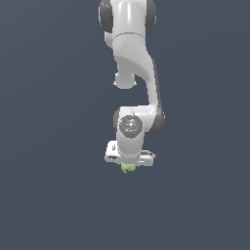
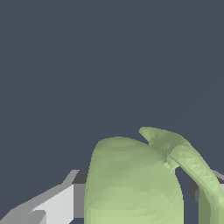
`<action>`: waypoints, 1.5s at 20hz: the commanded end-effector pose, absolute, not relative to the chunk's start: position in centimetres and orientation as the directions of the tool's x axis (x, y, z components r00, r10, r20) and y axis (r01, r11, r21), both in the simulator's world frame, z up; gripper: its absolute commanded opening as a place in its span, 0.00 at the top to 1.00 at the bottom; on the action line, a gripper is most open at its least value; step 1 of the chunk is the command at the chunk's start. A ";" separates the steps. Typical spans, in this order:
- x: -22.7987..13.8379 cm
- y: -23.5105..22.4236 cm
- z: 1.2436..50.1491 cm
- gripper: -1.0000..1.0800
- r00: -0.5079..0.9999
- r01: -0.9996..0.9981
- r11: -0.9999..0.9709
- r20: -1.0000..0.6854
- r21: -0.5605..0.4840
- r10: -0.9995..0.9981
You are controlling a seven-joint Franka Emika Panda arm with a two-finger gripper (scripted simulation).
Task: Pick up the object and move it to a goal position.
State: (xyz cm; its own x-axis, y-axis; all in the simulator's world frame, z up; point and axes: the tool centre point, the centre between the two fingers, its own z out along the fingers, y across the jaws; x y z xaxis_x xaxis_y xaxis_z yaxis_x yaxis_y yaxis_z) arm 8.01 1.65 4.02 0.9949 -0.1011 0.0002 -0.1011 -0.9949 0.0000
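Note:
The object [image 1: 128, 167] is a small pale lime-green lumpy solid that peeks out from under the white gripper [image 1: 129, 163] in the exterior view. In the wrist view the object [image 2: 131, 183] fills the space between the two fingers, with a curved stem-like part arching off one side. One white and grey finger [image 2: 54, 204] presses against its side; the other finger shows only as a sliver behind the stem. The gripper [image 2: 138, 201] is shut on the object.
The white arm [image 1: 134, 58] reaches down from the top of the exterior view. A plain dark grey-blue surface [image 1: 49, 195] lies all around. No other objects show.

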 end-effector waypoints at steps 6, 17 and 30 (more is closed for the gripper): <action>8.0 2.0 4.8 1.00 0.995 -0.101 -0.995 0.000 0.000 -0.101; 7.4 5.4 12.3 1.00 0.995 -0.101 -0.995 0.000 0.000 -0.101; 6.7 11.8 26.4 1.00 0.995 -0.101 -0.995 0.000 0.001 -0.101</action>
